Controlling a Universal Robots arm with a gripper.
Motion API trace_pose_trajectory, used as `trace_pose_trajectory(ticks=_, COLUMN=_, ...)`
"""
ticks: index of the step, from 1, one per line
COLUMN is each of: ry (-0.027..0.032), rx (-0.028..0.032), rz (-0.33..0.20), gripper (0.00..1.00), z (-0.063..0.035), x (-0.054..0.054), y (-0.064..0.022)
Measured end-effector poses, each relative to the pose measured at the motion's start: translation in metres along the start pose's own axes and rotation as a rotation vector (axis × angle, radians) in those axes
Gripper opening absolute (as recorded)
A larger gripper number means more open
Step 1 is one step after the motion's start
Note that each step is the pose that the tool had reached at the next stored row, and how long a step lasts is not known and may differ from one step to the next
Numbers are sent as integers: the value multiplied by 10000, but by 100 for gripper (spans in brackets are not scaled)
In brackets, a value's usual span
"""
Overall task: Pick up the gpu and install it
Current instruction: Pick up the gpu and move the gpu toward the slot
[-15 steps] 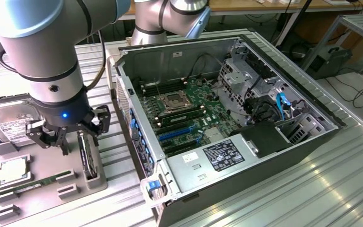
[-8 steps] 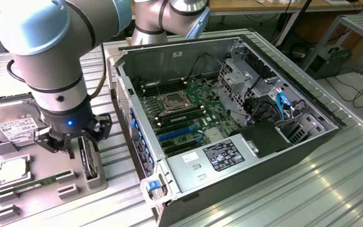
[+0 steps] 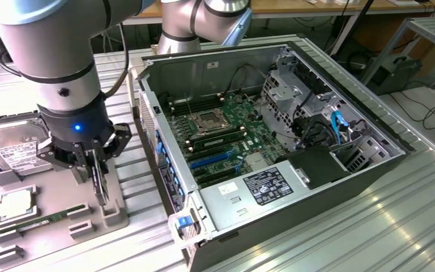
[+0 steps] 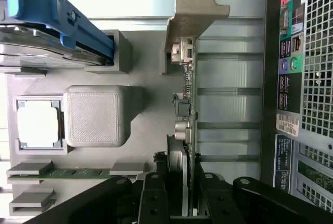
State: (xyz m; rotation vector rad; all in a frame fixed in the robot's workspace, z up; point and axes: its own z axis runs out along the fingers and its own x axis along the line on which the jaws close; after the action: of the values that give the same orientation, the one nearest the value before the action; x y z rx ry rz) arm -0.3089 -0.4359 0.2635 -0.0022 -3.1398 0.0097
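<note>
Closest to the lens in the exterior view is my own arm, a thick grey column coming down over the exterior view's left side. At its end my tool is closed on the gpu. The card shows edge-on, thin and dark, and hangs upright with its lower edge just clear of a slot of the grey tray. On the same tray lie the hard drive with its white label, a square processor nearer the camera, and the narrow green RAM stick nearer again. Just beside the tray, towards the exterior view's right, the computer case lies open on the ribbed metal surface. Inside it I see the green motherboard and the power supply.

From the wrist view, my black fingers press against both faces of the gpu, one on the fan side and one on the bare green side. The card runs away from me to its silver bracket, which seems to hang just above a raised post of the tray. To one side sit the hard drive with a blue part across it, a grey block, the processor and the RAM stick. To the other side, across a strip of the surface, is the rear panel of the computer case with its coloured ports
</note>
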Motion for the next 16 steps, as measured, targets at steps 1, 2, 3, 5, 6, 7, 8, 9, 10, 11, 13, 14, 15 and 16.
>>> trace_pose_trajectory(ticks=1, ry=0, rx=0, rz=0, gripper=28, z=-62, x=0, y=0)
trace_pose_trajectory(ticks=2, ry=0, rx=2, rz=-1, gripper=28, z=-154, x=0, y=-1)
trace_pose_trajectory(ticks=3, ry=0, rx=14, rz=0, gripper=28, z=-237, x=0, y=-1)
trace_pose_trajectory(ticks=5, ry=0, rx=17, rz=0, gripper=28, z=-259, x=0, y=-2)
trace_pose_trajectory(ticks=6, ry=0, rx=18, rz=-1, gripper=28, z=-266, x=0, y=-2)
trace_pose_trajectory(ticks=7, ry=0, rx=18, rz=-1, gripper=28, z=-272, x=0, y=-2)
trace_pose_trajectory(ticks=8, ry=0, rx=20, rz=-1, gripper=28, z=-278, x=0, y=-2)
trace_pose_trajectory(ticks=9, ry=0, rx=24, rz=0, gripper=28, z=-291, x=0, y=-2)
trace_pose_trajectory(ticks=10, ry=0, rx=29, rz=0, gripper=28, z=-303, x=1, y=-2)
trace_pose_trajectory(ticks=11, ry=0, rx=34, rz=0, gripper=28, z=-314, x=0, y=-2)
trace_pose_trajectory(ticks=13, ry=0, rx=43, rz=0, gripper=28, z=-331, x=0, y=-2)
trace_pose_trajectory(ticks=14, ry=0, rx=47, rz=0, gripper=28, z=-338, x=0, y=-2)
trace_pose_trajectory(ticks=15, ry=0, rx=50, rz=0, gripper=28, z=-346, x=0, y=-2)
trace_pose_trajectory(ticks=16, ry=0, rx=54, rz=0, gripper=28, z=-354, x=0, y=-2)
